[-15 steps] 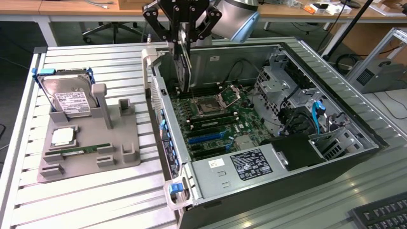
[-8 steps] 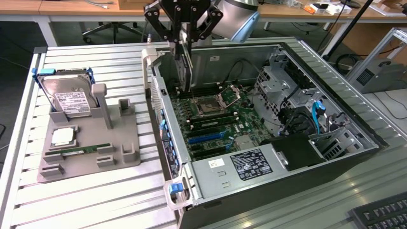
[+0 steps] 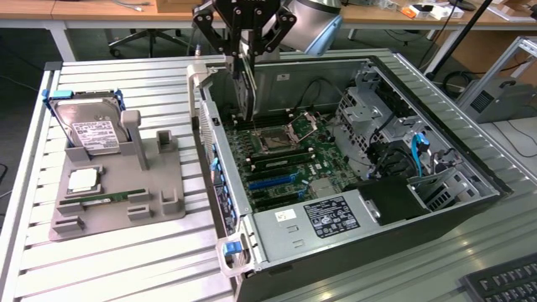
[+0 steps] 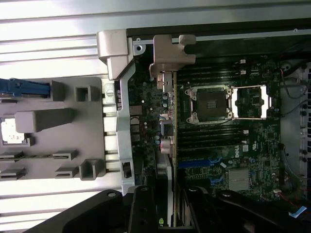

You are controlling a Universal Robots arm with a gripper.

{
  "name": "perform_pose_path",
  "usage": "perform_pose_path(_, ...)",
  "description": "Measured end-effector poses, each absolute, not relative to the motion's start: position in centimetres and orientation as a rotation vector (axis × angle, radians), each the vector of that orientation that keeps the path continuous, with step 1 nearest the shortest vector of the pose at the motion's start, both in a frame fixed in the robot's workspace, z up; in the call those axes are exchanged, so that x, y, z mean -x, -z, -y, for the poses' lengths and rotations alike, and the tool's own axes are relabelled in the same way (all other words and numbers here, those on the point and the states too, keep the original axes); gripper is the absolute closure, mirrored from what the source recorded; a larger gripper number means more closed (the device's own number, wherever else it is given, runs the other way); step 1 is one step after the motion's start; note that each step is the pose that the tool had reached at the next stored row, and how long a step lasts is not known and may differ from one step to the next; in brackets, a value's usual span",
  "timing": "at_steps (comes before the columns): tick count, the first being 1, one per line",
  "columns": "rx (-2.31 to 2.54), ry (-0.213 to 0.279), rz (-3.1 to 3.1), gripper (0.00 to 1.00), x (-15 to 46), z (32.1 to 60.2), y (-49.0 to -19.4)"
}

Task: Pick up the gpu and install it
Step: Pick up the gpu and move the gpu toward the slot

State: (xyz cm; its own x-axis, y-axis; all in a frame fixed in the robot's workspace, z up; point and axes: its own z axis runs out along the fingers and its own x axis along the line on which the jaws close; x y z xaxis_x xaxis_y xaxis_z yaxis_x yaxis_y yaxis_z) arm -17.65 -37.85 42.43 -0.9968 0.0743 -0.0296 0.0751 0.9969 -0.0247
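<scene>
My gripper [image 3: 243, 50] is clamped on the gpu [image 3: 244, 94], which hangs straight below it, on edge. The gpu is over the open case [image 3: 436, 126], well above the motherboard [image 3: 277, 163] near the rear wall, and I judge it not yet seated.

The desk [image 3: 117, 82] under me is a top of pale ribbed metal slats. Two things sit directly on it: a grey moulded holder [image 3: 163, 182] toward the exterior view's left, and just beside it the open computer case [image 3: 353, 264], lying on its side and taking up the exterior view's right half
</scene>
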Motion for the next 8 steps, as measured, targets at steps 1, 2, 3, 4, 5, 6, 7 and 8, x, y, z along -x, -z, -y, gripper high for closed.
perform_pose_path(1,-0.116,0.040,-3.110,0.73,17.62,37.85,-42.43)
perform_pose_path(2,-0.116,0.040,-3.110,0.73,17.58,37.85,-42.43)
perform_pose_path(3,-0.116,0.040,-3.110,0.73,17.53,37.85,-42.43)
perform_pose_path(4,-0.116,0.040,-3.110,0.73,17.48,37.85,-42.43)
perform_pose_path(5,-0.116,0.040,-3.110,0.73,17.45,37.85,-42.43)
perform_pose_path(6,-0.116,0.040,-3.110,0.73,17.42,37.85,-42.43)
perform_pose_path(7,-0.116,0.040,-3.110,0.73,17.38,37.85,-42.43)
perform_pose_path(8,-0.116,0.040,-3.110,0.73,17.34,37.85,-42.43)
